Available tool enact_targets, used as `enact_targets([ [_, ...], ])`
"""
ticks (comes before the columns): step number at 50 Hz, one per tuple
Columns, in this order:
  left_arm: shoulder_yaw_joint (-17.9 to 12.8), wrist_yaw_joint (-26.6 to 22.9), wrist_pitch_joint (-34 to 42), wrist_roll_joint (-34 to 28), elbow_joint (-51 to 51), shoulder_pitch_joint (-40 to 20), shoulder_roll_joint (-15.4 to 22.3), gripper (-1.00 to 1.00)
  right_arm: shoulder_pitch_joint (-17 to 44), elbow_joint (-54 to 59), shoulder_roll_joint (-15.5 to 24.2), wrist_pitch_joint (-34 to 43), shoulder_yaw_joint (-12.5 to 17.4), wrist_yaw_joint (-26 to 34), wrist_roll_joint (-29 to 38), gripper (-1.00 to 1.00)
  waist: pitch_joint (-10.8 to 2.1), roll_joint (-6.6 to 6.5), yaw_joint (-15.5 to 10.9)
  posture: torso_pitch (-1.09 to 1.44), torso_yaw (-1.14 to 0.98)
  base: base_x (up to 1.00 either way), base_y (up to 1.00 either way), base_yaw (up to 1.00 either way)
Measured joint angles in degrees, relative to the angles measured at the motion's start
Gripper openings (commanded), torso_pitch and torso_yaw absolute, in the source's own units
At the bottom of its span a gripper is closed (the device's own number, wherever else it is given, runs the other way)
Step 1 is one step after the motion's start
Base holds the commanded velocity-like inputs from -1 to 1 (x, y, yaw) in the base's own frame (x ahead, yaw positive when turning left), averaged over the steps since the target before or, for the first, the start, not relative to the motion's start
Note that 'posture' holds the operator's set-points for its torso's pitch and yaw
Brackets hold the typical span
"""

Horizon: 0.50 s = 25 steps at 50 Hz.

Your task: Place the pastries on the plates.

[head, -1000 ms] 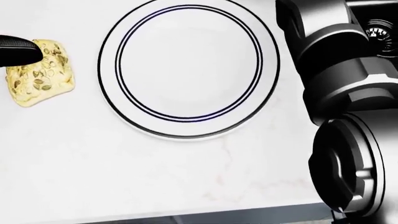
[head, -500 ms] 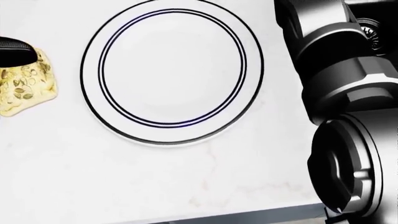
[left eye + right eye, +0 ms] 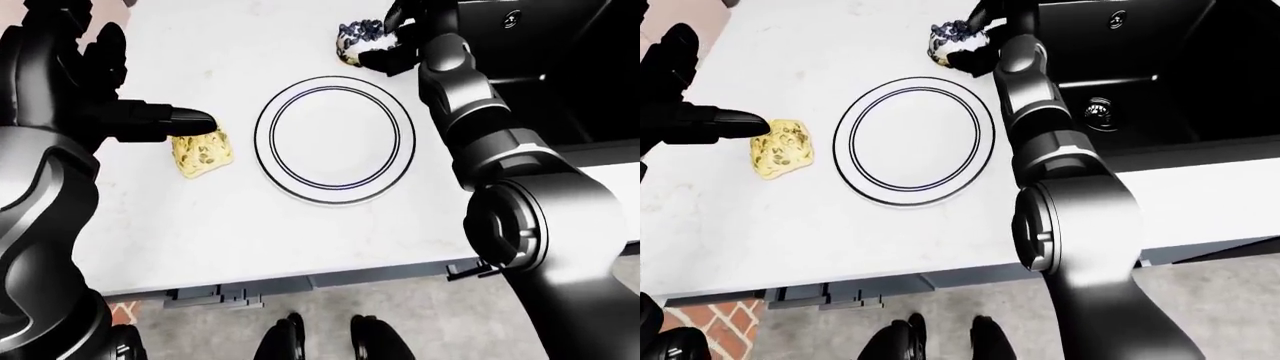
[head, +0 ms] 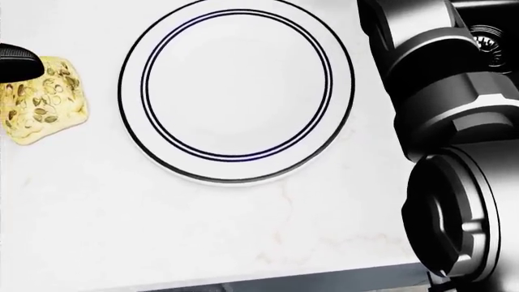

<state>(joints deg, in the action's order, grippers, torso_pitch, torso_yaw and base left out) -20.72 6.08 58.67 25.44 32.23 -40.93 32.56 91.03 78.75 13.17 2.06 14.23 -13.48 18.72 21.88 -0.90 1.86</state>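
A white plate [image 3: 335, 140] with dark rings lies bare in the middle of the white counter [image 3: 250, 225]. Left of it lies a yellow seeded pastry [image 3: 203, 152]. My left hand [image 3: 160, 112] is open, and one outstretched fingertip [image 3: 192, 121] hovers over the pastry's upper edge. At the top of the left-eye view my right hand [image 3: 385, 37] has its fingers closed round a white pastry with dark blue bits [image 3: 355, 36], above the plate's upper right rim. In the head view the plate, the seeded pastry [image 4: 44, 100] and that fingertip show.
A black sink [image 3: 1140, 67] with a drain is set into the counter right of my right arm. My right forearm [image 4: 446, 121] fills the right side of the head view. The counter's edge [image 3: 300, 277] runs along the bottom, with grey floor beneath.
The head view swayed left, then back right, so the camera moved. The seeded pastry keeps its distance from the plate, and the left fingertip stays over its upper edge.
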Motion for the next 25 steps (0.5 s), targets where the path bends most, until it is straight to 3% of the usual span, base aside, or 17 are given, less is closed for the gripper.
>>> enact_targets([
  [25, 0.03, 0.37, 0.08, 0.4, 0.42, 0.22, -0.39, 1.0, 2.7, 0.91, 0.48, -3.0, -0.49, -0.94, 0.28, -1.0, 1.72, -0.71, 0.17, 0.55, 0.0, 0.0, 0.0, 0.0],
])
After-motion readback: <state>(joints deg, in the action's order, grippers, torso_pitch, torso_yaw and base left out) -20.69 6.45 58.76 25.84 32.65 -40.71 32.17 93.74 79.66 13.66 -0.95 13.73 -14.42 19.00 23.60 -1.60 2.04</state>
